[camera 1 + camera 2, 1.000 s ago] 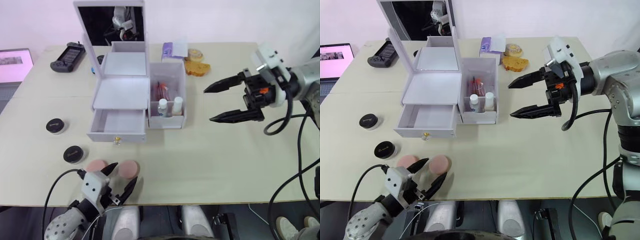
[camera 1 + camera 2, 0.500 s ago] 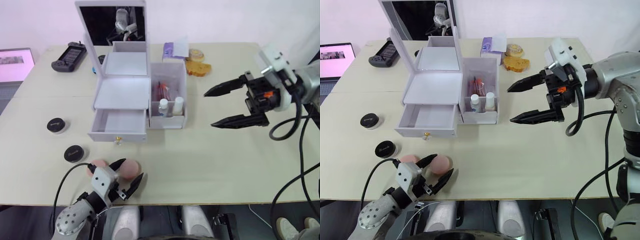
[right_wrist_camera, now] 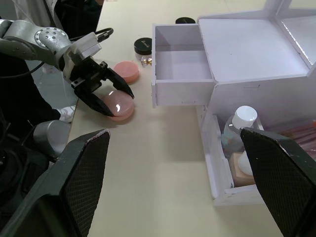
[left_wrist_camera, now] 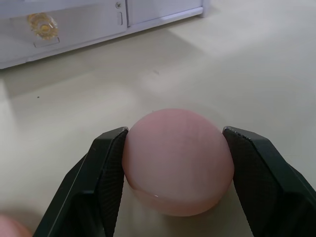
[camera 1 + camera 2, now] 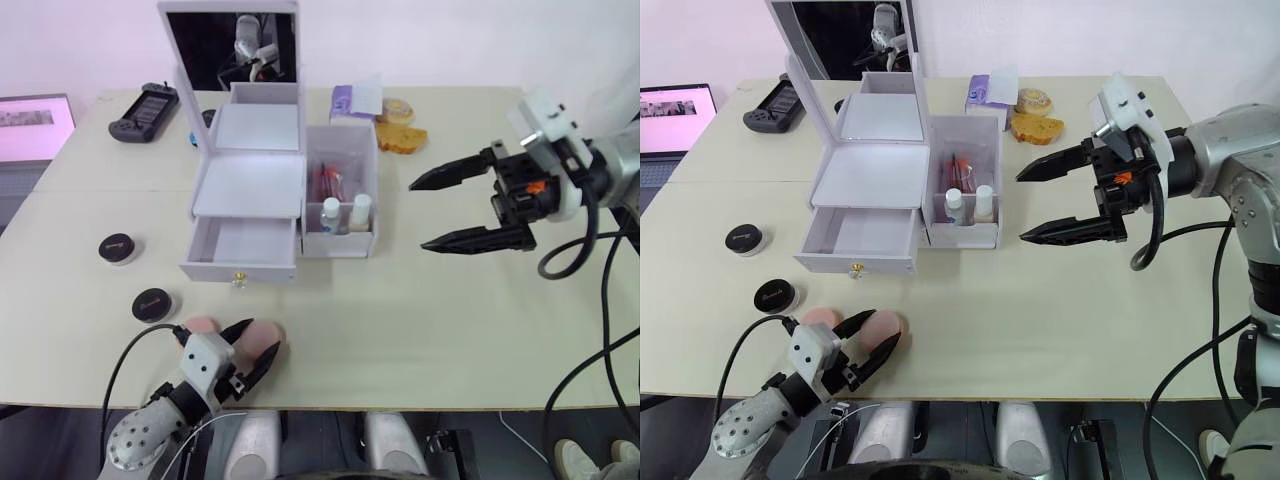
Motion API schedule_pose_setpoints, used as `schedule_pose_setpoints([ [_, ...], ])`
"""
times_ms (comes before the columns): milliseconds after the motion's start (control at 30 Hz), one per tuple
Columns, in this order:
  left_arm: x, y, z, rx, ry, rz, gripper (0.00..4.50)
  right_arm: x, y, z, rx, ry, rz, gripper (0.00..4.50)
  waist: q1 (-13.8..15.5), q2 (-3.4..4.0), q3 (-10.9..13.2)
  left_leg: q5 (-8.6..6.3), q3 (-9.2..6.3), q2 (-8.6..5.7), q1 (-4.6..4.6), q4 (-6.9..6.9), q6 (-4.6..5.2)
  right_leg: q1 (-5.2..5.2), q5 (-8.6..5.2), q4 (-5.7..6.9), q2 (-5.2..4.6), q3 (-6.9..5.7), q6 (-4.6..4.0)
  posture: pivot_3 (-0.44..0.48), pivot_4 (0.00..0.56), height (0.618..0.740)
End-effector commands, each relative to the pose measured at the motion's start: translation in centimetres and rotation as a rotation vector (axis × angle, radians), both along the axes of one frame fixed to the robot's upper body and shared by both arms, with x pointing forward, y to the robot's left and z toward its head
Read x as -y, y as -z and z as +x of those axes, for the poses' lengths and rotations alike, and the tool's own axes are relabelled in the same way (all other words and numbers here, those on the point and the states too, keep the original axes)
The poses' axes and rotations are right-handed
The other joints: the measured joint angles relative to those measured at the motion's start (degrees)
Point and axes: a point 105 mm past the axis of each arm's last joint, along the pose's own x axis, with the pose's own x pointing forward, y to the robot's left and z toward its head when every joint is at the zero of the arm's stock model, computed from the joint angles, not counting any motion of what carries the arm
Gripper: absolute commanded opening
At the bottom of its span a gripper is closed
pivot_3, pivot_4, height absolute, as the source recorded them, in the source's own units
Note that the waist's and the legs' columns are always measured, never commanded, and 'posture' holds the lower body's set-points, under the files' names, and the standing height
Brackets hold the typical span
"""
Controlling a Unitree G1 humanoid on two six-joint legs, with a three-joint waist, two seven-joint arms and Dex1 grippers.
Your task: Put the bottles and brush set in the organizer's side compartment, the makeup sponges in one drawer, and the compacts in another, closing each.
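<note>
Your left claw [image 4: 173,163] has its fingers touching both sides of one makeup sponge [image 4: 177,160], which lies flat on the surface [image 5: 420,320] near the front edge, with the second sponge [image 5: 818,316] just beside it. Expect it to be soft, light and springy, so pinch across its middle and squeeze gently. The left arm reaches in low and nearly level. The lower drawer [image 5: 243,245] of the organizer [image 5: 270,180] stands open ahead. Your right claw [image 5: 468,205] hovers spread wide beside the side compartment [image 5: 342,190].
</note>
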Motion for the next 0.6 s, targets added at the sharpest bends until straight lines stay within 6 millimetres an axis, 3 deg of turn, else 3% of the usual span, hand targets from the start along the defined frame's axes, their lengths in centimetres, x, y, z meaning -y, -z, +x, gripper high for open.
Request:
schedule_pose_setpoints([
  [33, 1.4, -3.4, -0.6, 0.075, 0.087, -0.106, 2.59, -0.1, -1.2, -0.5, 0.062, -0.022, 0.021, 4.5, 0.03, 0.0, 0.0, 0.0, 0.0, 0.0, -0.01, 0.0, 0.0, 0.0, 0.0, 0.0, 0.0, 0.0, 0.0, 0.0, 0.15, 0.74],
  [300, 2.0, -9.5, -2.1, 0.108, 0.241, -0.199, 2.59, -0.4, -0.9, -0.2, 0.062, -0.035, 0.035, 4.5, -0.1, 0.0, 0.0, 0.0, -0.01, 0.0, 0.01, -0.01, 0.0, 0.0, 0.0, 0.03, 0.0, 0.0, 0.0, 0.0, 0.15, 0.74],
  [467, 1.5, -13.3, -1.0, 0.18, 0.262, -0.218, 2.59, -0.8, -0.3, 0.1, 0.056, -0.056, 0.055, 4.5, 0.12, 0.03, -0.01, 0.0, -0.05, 0.0, 0.03, 0.04, 0.01, 0.08, 0.0, 0.03, 0.02, -0.02, 0.0, 0.0, 0.15, 0.74],
  [600, 0.1, -16.0, 0.7, 0.201, 0.243, -0.208, 2.59, -1.1, -0.4, 0.1, 0.061, -0.074, 0.076, 4.5, 0.09, 0.02, 0.0, 0.01, -0.11, 0.0, 0.05, 0.06, 0.01, 0.14, 0.07, 0.03, 0.02, -0.04, 0.13, 0.0, 0.15, 0.74],
])
